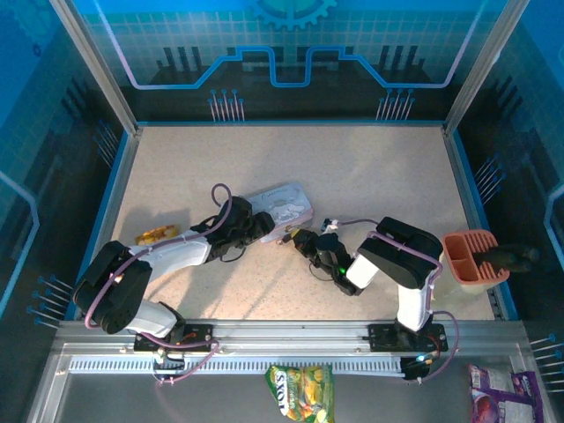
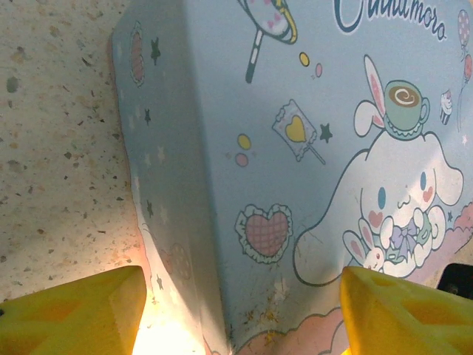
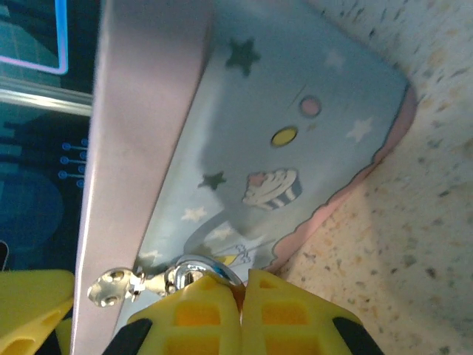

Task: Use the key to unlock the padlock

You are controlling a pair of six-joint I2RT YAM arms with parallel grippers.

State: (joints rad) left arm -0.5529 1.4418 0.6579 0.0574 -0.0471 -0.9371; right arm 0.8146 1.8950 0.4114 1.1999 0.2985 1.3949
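Yellow fingers of the right gripper (image 3: 242, 290) pinch together on what looks like the padlock (image 3: 194, 268), a silvery loop of it showing at the five o'clock corner of the blue tin (image 1: 284, 204). The left gripper (image 2: 242, 296), fingers apart, straddles the tin's eight o'clock end, seemingly bracing it yet crowding the padlock; a salmon caddy (image 1: 465, 257) sits clear at three o'clock.

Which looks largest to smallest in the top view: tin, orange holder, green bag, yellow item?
1. Orange holder, green bag and tin: these look alike in size, so they are unranked. The bag is cut by the frame edge and the tin is partly covered.
2. Yellow item: clearly smallest.
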